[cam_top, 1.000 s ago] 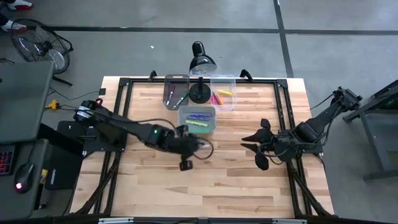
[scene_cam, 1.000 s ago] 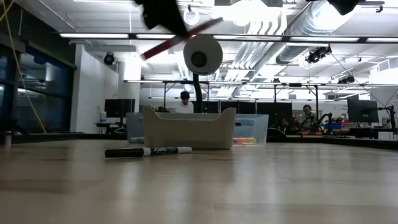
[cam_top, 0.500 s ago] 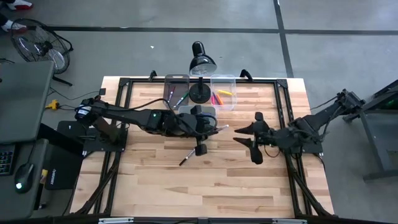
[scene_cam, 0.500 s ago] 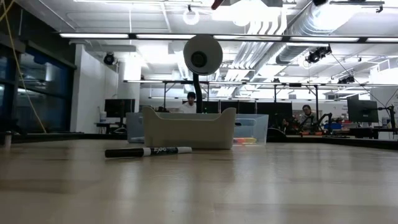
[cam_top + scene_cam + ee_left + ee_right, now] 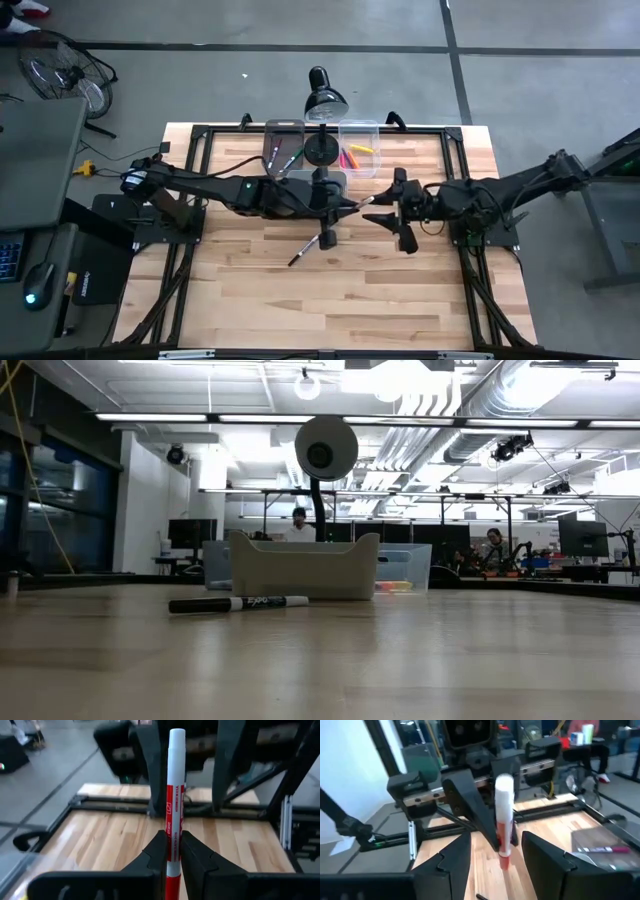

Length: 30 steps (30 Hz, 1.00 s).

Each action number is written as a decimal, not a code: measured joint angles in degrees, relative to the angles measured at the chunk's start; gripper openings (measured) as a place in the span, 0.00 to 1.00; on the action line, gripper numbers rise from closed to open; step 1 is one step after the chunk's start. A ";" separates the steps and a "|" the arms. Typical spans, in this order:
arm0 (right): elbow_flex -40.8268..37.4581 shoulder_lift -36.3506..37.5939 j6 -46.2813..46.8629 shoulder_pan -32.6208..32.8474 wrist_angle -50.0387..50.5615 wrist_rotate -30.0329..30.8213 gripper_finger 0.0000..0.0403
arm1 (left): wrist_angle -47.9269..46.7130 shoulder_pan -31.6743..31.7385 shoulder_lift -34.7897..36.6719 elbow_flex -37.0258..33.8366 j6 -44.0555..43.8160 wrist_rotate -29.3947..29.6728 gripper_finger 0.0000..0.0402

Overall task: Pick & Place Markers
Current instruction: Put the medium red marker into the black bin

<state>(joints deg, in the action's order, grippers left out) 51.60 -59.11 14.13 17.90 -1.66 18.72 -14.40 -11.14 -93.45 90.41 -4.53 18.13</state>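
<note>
Red-and-white marker (image 5: 174,800) held in the air above the middle of the table, steeply tilted, white end pointing up toward the right arm. Left gripper (image 5: 335,206) clamped on its red half; in the left wrist view the two fingers (image 5: 160,851) press the barrel from both sides. In the high view the marker (image 5: 356,204) bridges the gap between the two grippers.

Right gripper (image 5: 393,208) sits just beyond the white end, jaws partly open, one on each side of the marker tip and not touching it. The right wrist view shows the marker (image 5: 503,815) side-on, standing upright between its open fingers (image 5: 451,856).

Second marker, black-and-white (image 5: 304,249), lies on the bare wood toward the near edge, below the left gripper; in the low view it (image 5: 238,603) lies flat in front of an opaque grey bin (image 5: 304,568).

Three bins near the far edge: one (image 5: 283,148) holds several markers, another (image 5: 359,150) holds pink, orange and yellow ones, and the third (image 5: 303,182) is largely hidden under the left arm. A black desk lamp (image 5: 324,98) stands between the two far bins.

Wooden table (image 5: 250,300) with a black frame.
</note>
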 joint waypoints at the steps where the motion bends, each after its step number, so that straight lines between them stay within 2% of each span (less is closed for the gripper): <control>1: 0.00 -0.28 -0.68 -0.23 -1.02 -0.84 0.41 | 1.12 0.00 -0.03 0.00 0.23 0.00 0.08; 6: 0.00 -0.62 -3.01 -0.70 -5.44 -1.77 0.41 | 2.30 0.00 -0.57 0.02 0.24 -0.26 0.08; 16: 0.02 -0.62 -4.12 -0.68 -6.27 -1.05 0.39 | 4.38 0.00 -0.57 0.00 -0.20 -0.72 0.08; 27: 0.02 -0.57 -4.27 -0.68 -6.64 -0.79 0.11 | 4.36 0.00 -0.57 0.00 -0.39 -1.07 0.08; 30: 0.02 -0.57 -5.11 -0.68 -6.60 -0.69 0.07 | 4.36 0.00 -0.57 0.00 -0.66 -1.08 0.08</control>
<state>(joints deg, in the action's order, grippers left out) 51.62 -59.68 9.02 17.21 -8.25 18.03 -10.04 -11.14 -94.02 90.41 -5.19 17.05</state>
